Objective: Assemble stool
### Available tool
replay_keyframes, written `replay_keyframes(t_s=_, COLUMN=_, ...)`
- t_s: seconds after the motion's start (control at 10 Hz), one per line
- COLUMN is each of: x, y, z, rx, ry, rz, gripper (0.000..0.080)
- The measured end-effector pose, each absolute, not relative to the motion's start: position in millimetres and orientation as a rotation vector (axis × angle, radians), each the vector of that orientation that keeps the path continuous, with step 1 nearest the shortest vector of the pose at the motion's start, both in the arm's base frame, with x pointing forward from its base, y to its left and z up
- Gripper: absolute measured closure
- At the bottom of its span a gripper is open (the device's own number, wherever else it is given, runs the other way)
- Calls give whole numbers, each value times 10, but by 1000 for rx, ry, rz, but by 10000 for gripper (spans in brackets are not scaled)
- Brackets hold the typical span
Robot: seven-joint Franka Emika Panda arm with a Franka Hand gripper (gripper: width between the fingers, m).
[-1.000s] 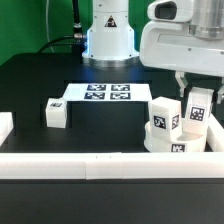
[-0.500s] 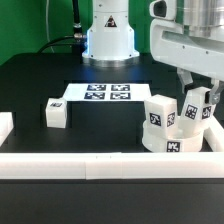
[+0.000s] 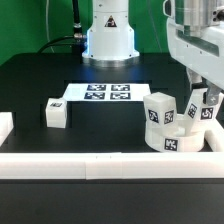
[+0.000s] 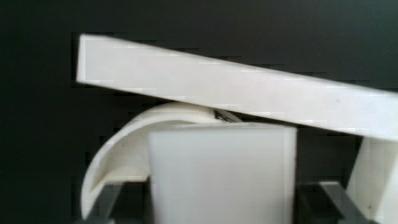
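The round white seat (image 3: 181, 140) lies at the exterior view's right, against the rails. Two tagged white legs stand in it: one (image 3: 158, 111) nearer the middle, one (image 3: 201, 110) leaning at the far right. My gripper (image 3: 203, 98) comes down on the leaning leg and is shut on it. In the wrist view that leg (image 4: 217, 170) fills the space between my dark fingers (image 4: 118, 196), with the seat's curved rim (image 4: 128, 150) behind it. A third leg (image 3: 56, 112) lies loose on the table at the left.
The marker board (image 3: 105, 93) lies flat at the back middle. White border rails run along the front (image 3: 90, 166), the left (image 3: 5, 125) and the right (image 3: 214, 140); one rail crosses the wrist view (image 4: 249, 85). The arm's base (image 3: 108, 40) stands behind.
My gripper has turned. The held leg has tipped from upright to leaning.
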State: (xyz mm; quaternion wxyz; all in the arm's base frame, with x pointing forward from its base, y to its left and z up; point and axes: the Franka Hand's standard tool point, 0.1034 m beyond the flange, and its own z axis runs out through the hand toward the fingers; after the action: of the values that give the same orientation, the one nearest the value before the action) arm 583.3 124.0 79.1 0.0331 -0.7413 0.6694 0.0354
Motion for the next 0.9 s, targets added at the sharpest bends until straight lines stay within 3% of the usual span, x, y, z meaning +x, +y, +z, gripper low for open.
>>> replay_keyframes(t_s=0.5, x=5834, y=1291, z=791, rx=-1689, ry=2499, rz=75, gripper=464)
replay_keyframes(t_s=0.9, x=5851, y=1348, z=807, rx=-1396, ry=2573, rz=66, gripper=464)
